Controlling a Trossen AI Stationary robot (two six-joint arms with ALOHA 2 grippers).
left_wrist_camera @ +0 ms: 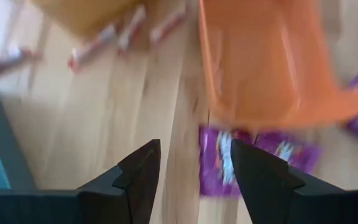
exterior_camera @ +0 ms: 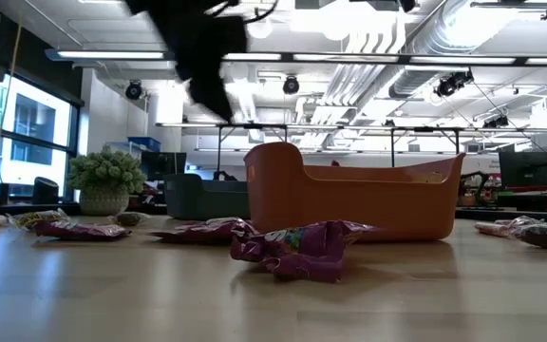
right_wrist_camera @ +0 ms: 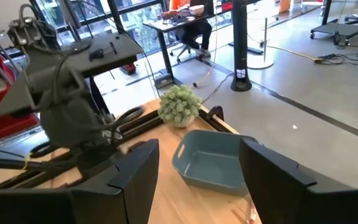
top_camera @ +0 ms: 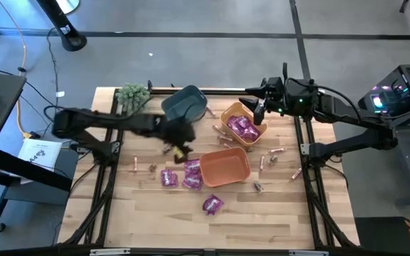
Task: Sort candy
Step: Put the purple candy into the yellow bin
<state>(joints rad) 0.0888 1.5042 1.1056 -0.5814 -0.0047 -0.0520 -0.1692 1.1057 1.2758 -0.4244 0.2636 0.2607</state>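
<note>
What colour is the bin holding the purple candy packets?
Yellow bin, clearest in the high view.

- Around the orange bin (top_camera: 225, 167), the near side of the table (top_camera: 155, 217) is mostly bare wood, broken only by one purple packet (top_camera: 213, 205).
- Left of the orange bin, purple packets (top_camera: 169, 178) crowd the wood.
- Behind it, the yellow bin (top_camera: 235, 112) and teal bin (top_camera: 185, 104) stand close together.
- Pink sticks (top_camera: 270, 158) litter its right side.

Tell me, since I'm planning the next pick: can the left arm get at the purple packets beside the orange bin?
Probably yes. The left gripper hovers open above the purple packets beside the orange bin, and nothing lies between them.
</note>
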